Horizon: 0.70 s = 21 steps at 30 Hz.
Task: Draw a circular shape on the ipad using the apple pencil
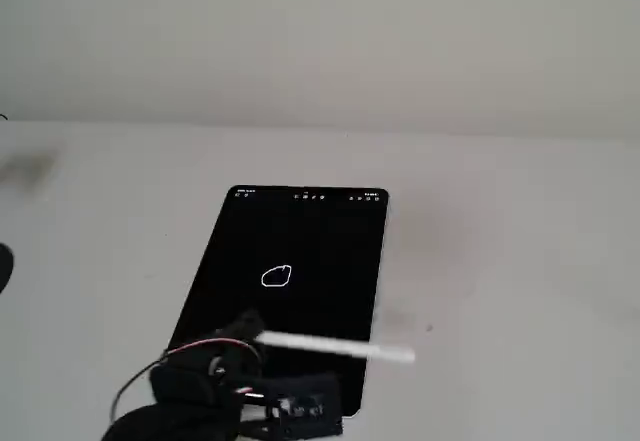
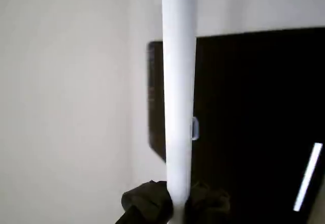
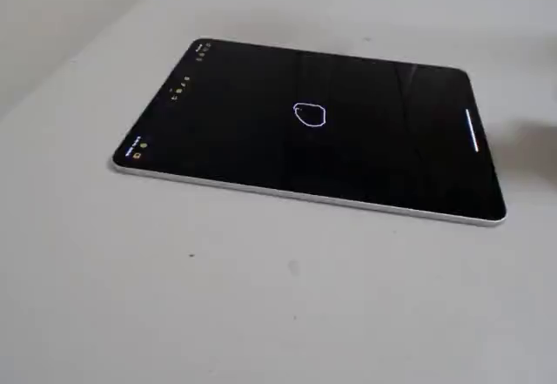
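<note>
In a fixed view the gripper [image 1: 262, 346] is clamped on the apple pencil [image 1: 335, 345], held level above the ipad [image 1: 230, 261]. Another fixed view shows only the ipad [image 3: 218, 131] bearing the circular shape [image 3: 310, 115], no arm.

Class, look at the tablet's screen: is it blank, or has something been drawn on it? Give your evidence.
Drawn on. Both fixed views show the ipad with a closed, lopsided white loop, the circular shape, near the middle of its black screen.
</note>
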Each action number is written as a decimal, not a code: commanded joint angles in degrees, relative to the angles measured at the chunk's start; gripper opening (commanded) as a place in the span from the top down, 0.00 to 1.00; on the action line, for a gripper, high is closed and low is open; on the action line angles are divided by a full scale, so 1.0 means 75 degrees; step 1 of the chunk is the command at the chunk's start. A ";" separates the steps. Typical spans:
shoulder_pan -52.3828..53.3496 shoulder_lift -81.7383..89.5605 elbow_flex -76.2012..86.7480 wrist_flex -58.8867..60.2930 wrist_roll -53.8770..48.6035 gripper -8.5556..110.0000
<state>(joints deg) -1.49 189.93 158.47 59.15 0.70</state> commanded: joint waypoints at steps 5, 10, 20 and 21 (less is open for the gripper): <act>0.0059 0.0070 0.1277 0.0070 0.0000 0.93; -0.0152 0.0070 0.1957 -0.0035 -0.0270 0.93; -0.0211 0.0070 0.2215 0.0035 -0.0352 0.93; -0.0164 0.0070 0.2215 0.0047 -0.0328 0.93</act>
<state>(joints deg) -2.90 189.93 175.34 59.77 -1.23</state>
